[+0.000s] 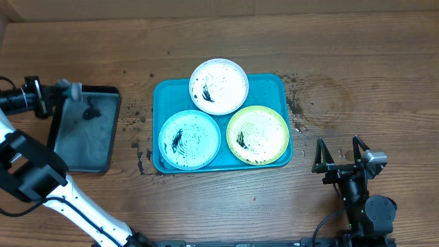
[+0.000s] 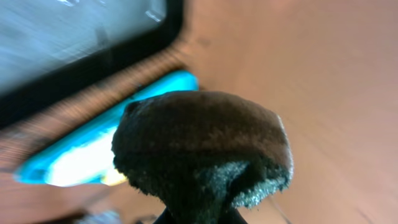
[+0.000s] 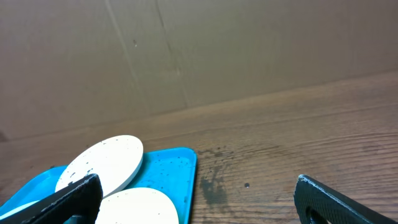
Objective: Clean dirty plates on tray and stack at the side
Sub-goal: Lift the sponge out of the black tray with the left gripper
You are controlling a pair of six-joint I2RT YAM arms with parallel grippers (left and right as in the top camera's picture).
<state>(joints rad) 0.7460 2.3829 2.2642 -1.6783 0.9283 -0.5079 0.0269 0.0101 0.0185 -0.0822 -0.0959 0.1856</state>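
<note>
The teal tray (image 1: 161,92) lies mid-table with three speckled plates on it: a white plate (image 1: 218,86) overlapping its far rim, a light blue plate (image 1: 189,139) at front left, and a yellow-green plate (image 1: 257,134) at front right. My left gripper (image 1: 71,89) hovers over the far end of the black tray, blurred, shut on a dark fuzzy sponge (image 2: 202,146) that fills the left wrist view and hides the fingers. My right gripper (image 1: 339,154) hovers open and empty above the table right of the tray (image 3: 177,171); the white plate (image 3: 102,163) shows ahead of it.
A smaller black tray (image 1: 82,140) sits at the left with a dark lump (image 1: 89,112) just beyond my left gripper's tip. Dark crumbs dot the wood near the teal tray's right edge (image 1: 295,103) and left edge (image 1: 137,144). A cardboard wall (image 3: 186,50) backs the table.
</note>
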